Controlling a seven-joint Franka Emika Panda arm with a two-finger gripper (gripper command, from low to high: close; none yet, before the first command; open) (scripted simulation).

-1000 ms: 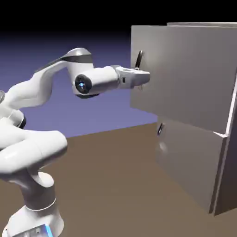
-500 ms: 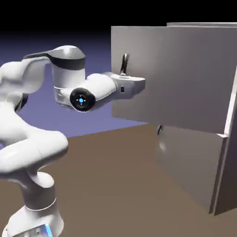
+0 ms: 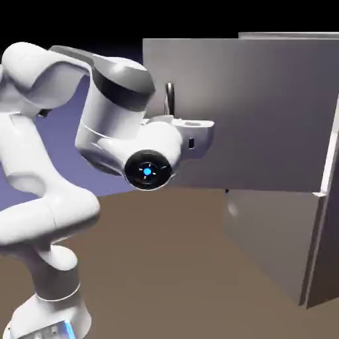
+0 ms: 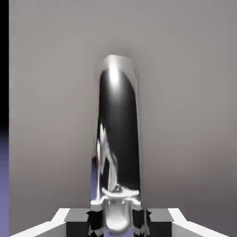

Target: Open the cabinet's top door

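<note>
We see the tall plain grey box-shaped cabinet point(image 3: 324, 165) filling the right side of the exterior frame, and its top door point(image 3: 265, 112), the big flat matte grey panel, now swings well out towards the left, further than half a second ago, when its free edge sat closer to the middle of the frame. That tells us the pull is working: the door is clearly open and widening, while the lower grey door panel point(image 3: 271, 238) sits much as it did a moment back. The white arm's two-finger gripper point(image 3: 177, 120), at centre frame, is pinching the small dark vertical bar handle point(image 3: 169, 98) near the door's left edge. In the hand view that handle point(image 4: 118, 152) rises up the middle as a glossy, rounded chrome-dark bar with bright reflections, against the smooth, featureless grey panel point(image 4: 194, 115), with the grey fingertips point(image 4: 95, 222) pressed onto its base at the bottom edge.
</note>
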